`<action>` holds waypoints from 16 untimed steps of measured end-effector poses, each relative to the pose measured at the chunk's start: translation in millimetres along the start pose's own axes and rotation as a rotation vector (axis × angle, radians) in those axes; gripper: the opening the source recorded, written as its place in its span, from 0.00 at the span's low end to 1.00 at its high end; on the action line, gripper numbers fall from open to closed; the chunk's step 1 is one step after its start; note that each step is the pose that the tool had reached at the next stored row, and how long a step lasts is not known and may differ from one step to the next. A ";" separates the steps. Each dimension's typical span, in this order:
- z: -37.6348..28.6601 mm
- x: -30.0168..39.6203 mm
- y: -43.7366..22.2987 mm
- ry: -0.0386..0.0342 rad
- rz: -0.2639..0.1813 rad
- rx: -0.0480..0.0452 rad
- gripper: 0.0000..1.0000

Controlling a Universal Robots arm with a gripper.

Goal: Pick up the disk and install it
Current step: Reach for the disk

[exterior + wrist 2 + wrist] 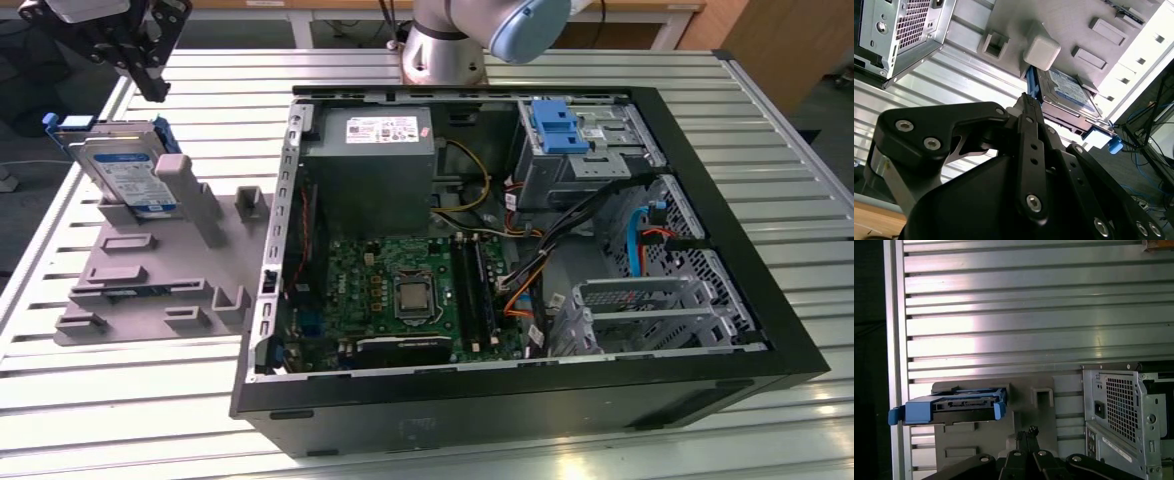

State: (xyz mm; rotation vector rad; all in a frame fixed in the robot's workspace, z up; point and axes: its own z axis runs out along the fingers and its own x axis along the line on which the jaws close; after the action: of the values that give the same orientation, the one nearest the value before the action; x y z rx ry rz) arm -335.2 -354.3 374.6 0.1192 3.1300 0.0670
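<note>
The disk [124,168], a silver drive with a white-and-blue label in a blue carrier frame, stands tilted on edge in a grey holder stand [147,285] at the exterior view's left. My gripper [147,85] hangs just above and behind the disk, apart from it. In both wrist views its black fingers meet at the tips, shut on nothing: gripper [1026,101], gripper [1029,432]. The second wrist view shows the disk [1069,90] beyond the fingertips. The first wrist view shows the disk [954,409] end-on, off to one side of the fingertips.
An open black computer case [747,345] lies flat on the slatted metal table [134,400], right of the stand. Inside are a grey power supply box [367,165], a motherboard [400,290], a blue latch piece [554,125] on a metal bay and a metal drive cage [641,315].
</note>
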 end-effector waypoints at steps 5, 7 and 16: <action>0.2 1.2 -0.1 -0.0003 0.000 -0.0003 0.11; 0.1 5.0 -0.1 0.0000 0.000 -0.0001 0.11; 1.3 44.4 -1.4 0.0000 0.000 -0.0002 0.11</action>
State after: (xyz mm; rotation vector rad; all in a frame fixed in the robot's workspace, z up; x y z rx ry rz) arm -379.6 -352.3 372.9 0.1190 3.1299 0.0673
